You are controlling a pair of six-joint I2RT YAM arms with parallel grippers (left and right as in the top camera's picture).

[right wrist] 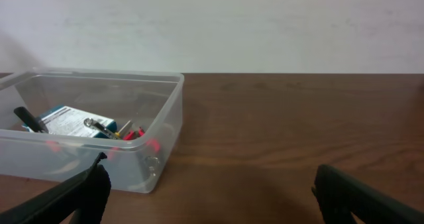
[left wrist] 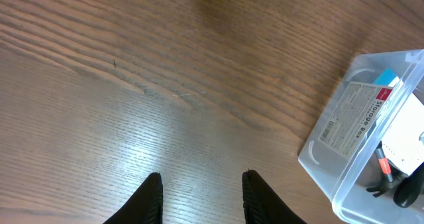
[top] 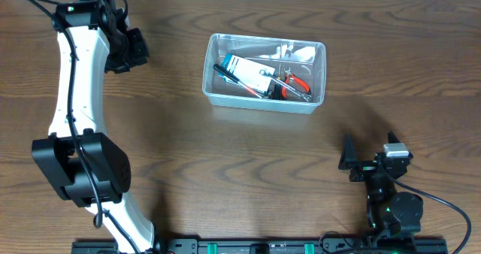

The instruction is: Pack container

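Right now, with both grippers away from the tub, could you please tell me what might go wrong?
Nothing steadies the tub on the wooden table; the right gripper, open wide, could shove it when reaching in. The pliers and box lie jumbled inside, so anything added may sit above the rim.

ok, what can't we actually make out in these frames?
- Overhead: some tools in the tub are too overlapped to see whole; the box hides whatever lies under it.
- Left wrist: the tub is cut off by the right and bottom edges, so only one corner shows.
- Right wrist: the tub's cloudy wall blurs the contents, and the left edge cuts off its left end.
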